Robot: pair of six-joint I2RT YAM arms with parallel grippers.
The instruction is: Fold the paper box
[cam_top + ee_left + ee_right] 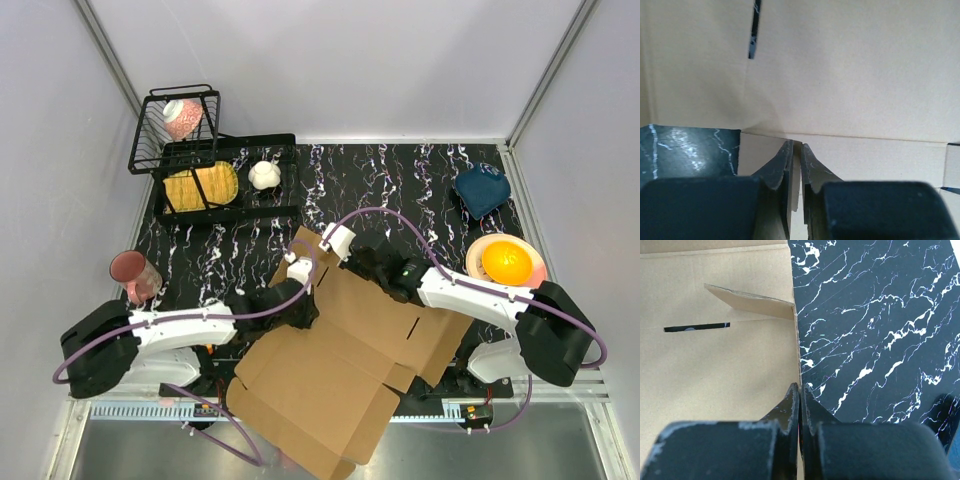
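The paper box (340, 350) is a brown cardboard sheet with flaps and slots, lying across the middle and front of the black marbled table and overhanging the near edge. Its far flap (305, 243) stands raised. My left gripper (300, 268) is shut on a cardboard edge, which shows between its fingers in the left wrist view (796, 147), with the box panel (850, 75) behind. My right gripper (335, 240) is shut on the box's side edge (799, 389). A panel with a slot (715, 365) lies to its left.
A black wire basket (150, 130) and a black tray (285, 150) holding a yellow item (200, 185) and a white object (264, 175) stand at the far left. A pink cup (135, 275) is at the left. A blue pouch (482, 190) and an orange bowl (506, 262) are at the right.
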